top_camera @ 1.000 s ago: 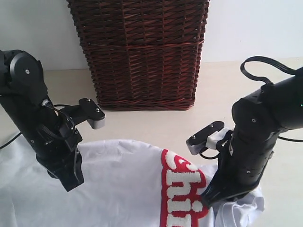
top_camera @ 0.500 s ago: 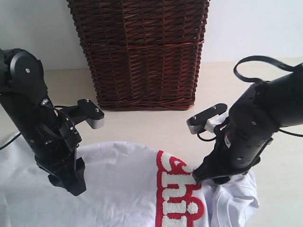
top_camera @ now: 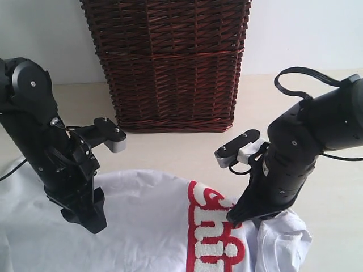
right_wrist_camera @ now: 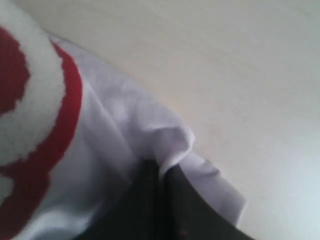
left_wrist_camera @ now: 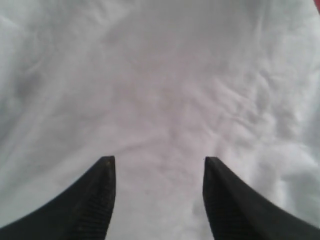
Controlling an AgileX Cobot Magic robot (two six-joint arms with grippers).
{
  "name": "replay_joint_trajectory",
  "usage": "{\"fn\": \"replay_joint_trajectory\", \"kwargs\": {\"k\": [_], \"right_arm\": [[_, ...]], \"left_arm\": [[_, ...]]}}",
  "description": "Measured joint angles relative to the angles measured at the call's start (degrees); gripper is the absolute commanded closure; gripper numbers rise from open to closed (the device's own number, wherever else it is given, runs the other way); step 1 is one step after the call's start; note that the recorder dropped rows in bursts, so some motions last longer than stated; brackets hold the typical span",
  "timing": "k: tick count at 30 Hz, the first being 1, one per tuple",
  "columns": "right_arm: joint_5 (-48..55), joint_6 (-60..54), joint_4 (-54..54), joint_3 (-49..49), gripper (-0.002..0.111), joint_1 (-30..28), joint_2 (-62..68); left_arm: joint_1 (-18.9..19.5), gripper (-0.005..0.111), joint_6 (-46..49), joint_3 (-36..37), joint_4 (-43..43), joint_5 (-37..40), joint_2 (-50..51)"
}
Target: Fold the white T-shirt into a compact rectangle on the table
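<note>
The white T-shirt lies on the worktop in front of the wicker basket. The right claw pinches a raised fold at its edge, probably to carry it over. The left claw is spread over plain cloth. The red lettering runs away from the basket, so the shirt's long axis probably lies along the basket's front.

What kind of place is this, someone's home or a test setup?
Likely a robot test bench staged for laundry: a left arm and a right arm work a T-shirt on a pale table, with a wicker basket before a plain wall.
</note>
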Motion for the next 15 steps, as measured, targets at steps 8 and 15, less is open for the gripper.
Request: {"fn": "replay_joint_trajectory", "kwargs": {"k": [8,15], "right_arm": [[0.74,-2.58,3.45,0.34,0.108,2.34,-13.53],[0.49,-5.09,6.85,6.36,0.108,17.67,-24.35]], "left_arm": [[0.0,0.054,1.03,-0.1,-0.18,0.26,0.0],[0.72,0.054,-11.44,-5.49,11.93,0.01,0.0]]}}
